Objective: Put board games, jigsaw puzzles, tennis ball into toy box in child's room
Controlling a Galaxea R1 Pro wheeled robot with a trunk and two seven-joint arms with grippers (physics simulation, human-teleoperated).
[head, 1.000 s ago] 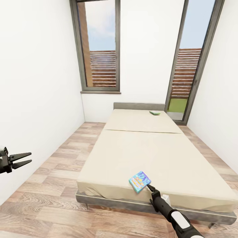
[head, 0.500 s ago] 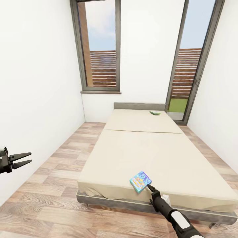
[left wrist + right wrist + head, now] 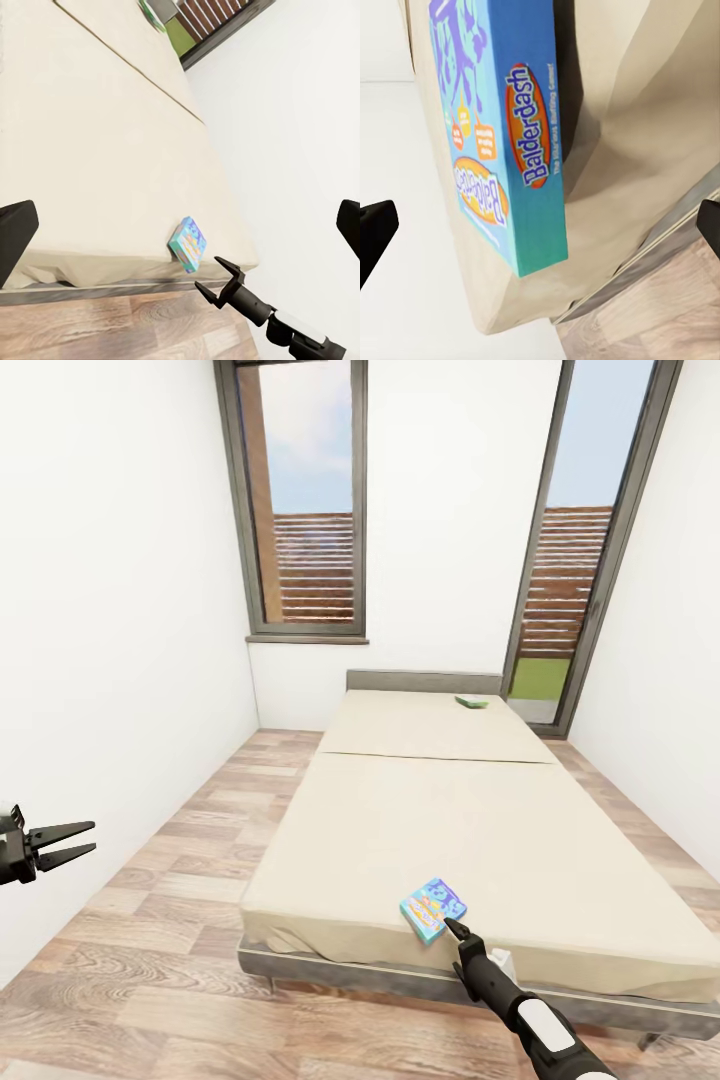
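The right gripper [image 3: 452, 926] is seen with its jaws spread, poised just short of a blue board game [image 3: 433, 909] at the foot edge of the bed [image 3: 400, 820]; nothing is held. The left gripper [image 3: 72, 841] is carried open and idle over the wood floor [image 3: 170, 860], well apart from the bed.

The beige mattress is shown running from its foot edge to a low grey headboard [image 3: 423, 681] under two tall windows [image 3: 305, 500]. A second game box [image 3: 470, 701], green and small in the head view, is seen lying near the headboard, toward the mattress's right edge.

The blue box, marked "Balderdash" on its side in the right wrist view [image 3: 502, 135], lies close to the foot edge. It is judged to be stiff, light cardboard with a smooth printed skin that could slide between the fingers. A hold across its thin depth at the near edge is judged best, since its broad face looks wider than the jaws' spread.

The far box's lettering cannot be read, and the right gripper's fingertips [image 3: 375, 236] are cut off at the right wrist view's borders.
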